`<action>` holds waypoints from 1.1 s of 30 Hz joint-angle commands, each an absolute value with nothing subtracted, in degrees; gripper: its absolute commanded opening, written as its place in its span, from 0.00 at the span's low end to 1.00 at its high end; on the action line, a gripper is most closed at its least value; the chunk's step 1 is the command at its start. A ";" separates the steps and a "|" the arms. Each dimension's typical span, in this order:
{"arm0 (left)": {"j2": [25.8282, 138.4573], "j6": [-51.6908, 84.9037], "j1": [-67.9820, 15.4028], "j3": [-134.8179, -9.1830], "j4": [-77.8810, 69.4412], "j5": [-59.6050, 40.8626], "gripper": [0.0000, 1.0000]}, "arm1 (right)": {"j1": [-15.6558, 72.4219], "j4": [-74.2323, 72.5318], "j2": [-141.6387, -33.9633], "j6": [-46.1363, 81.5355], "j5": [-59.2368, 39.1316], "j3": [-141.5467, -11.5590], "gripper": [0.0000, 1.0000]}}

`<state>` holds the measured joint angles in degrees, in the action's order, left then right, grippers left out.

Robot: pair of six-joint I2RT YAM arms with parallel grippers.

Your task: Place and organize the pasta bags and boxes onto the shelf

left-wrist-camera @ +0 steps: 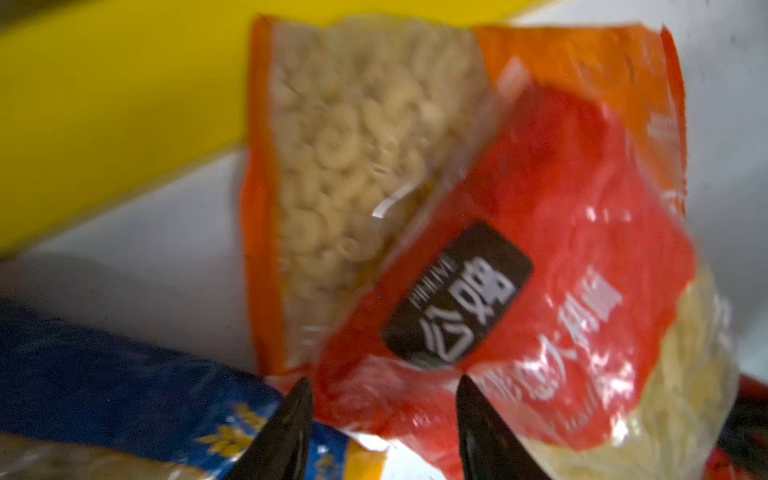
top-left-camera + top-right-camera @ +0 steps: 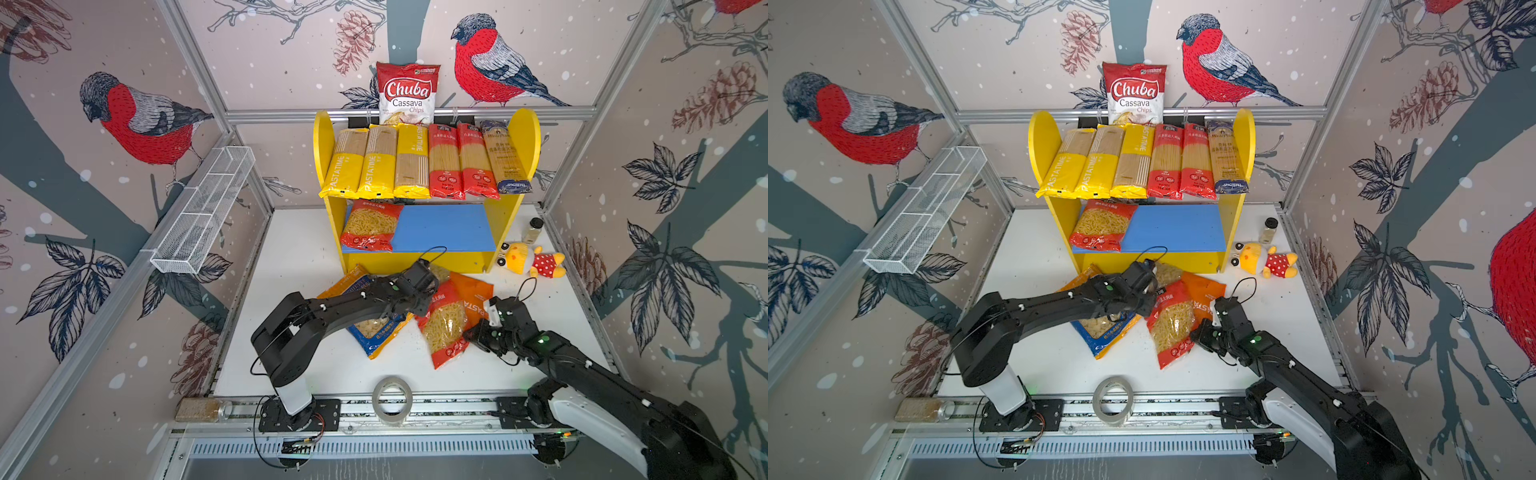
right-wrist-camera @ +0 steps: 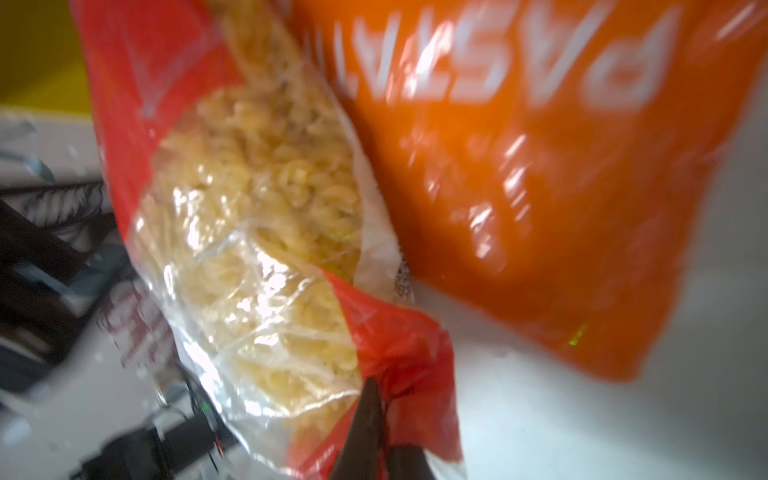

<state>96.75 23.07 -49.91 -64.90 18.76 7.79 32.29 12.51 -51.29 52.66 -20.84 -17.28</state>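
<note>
The shelf [image 2: 324, 137] [image 2: 1040, 137] carries long yellow, red and navy spaghetti packs [image 2: 419, 162] on its upper tier. One red bag [image 2: 370, 226] lies on the blue lower board. In front of it on the table, a red pasta bag [image 2: 444, 324] [image 2: 1173, 328] [image 1: 540, 249] [image 3: 249, 208] lies across an orange bag [image 2: 473, 295] [image 1: 365, 145] [image 3: 561, 187], next to a blue-orange bag [image 2: 382, 332] [image 1: 104, 374]. My left gripper [image 2: 424, 305] [image 1: 386, 399] is at the red bag's top end with half-spread fingers. My right gripper [image 2: 471, 334] [image 3: 382, 415] pinches its lower corner.
A Chuba chips bag [image 2: 408, 93] stands behind the shelf. A plush toy [image 2: 532, 259] and a spice jar [image 2: 533, 230] sit right of it. A tape roll [image 2: 392, 398] and a lying jar [image 2: 201, 409] are at the front rail. A wire basket [image 2: 203, 212] hangs on the left wall.
</note>
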 commanded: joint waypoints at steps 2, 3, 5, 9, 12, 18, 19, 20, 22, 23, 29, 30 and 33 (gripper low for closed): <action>92.98 24.06 -48.69 -63.31 17.89 9.05 0.56 | 31.04 15.27 -50.41 49.27 -22.17 -17.95 0.22; 91.95 24.51 -48.65 -62.73 17.85 8.14 0.56 | 28.67 17.35 -49.31 46.47 -23.22 -19.08 0.29; 89.37 25.98 -48.37 -61.08 17.55 5.26 0.57 | 23.09 20.39 -47.18 40.98 -26.05 -21.27 0.41; 82.56 32.58 -47.37 -54.05 11.20 -6.43 0.60 | 15.08 18.68 -45.64 37.36 -30.94 -23.54 0.58; 80.13 37.53 -47.46 -48.31 5.36 -15.11 0.63 | 14.74 17.40 -49.30 34.16 -28.29 -26.41 0.67; 79.60 43.51 -52.11 -42.68 1.76 -14.36 0.69 | 14.38 17.74 -57.79 28.07 -21.51 -32.97 0.81; 79.99 44.13 -53.02 -42.34 0.96 -14.29 0.69 | 14.41 18.37 -59.02 27.34 -20.75 -33.71 0.82; 80.64 44.95 -53.98 -42.07 -0.02 -14.56 0.70 | 14.42 18.87 -60.37 27.12 -19.58 -34.22 0.82; 82.37 46.17 -55.53 -41.67 -2.18 -15.12 0.70 | 14.57 18.07 -61.69 27.14 -18.55 -34.07 0.82; 83.50 46.61 -56.16 -41.53 -3.26 -15.56 0.70 | 14.74 16.87 -61.99 27.52 -19.09 -33.57 0.82; 90.17 45.70 -57.04 -42.34 -6.16 -16.39 0.69 | 17.46 13.55 -62.46 31.82 -21.51 -30.12 0.76; 91.07 45.04 -57.04 -43.04 -5.49 -15.84 0.68 | 17.64 13.45 -62.04 32.87 -21.85 -29.10 0.74; 93.70 42.74 -57.04 -45.70 -2.15 -11.84 0.68 | 18.78 12.94 -58.72 36.97 -23.22 -24.69 0.69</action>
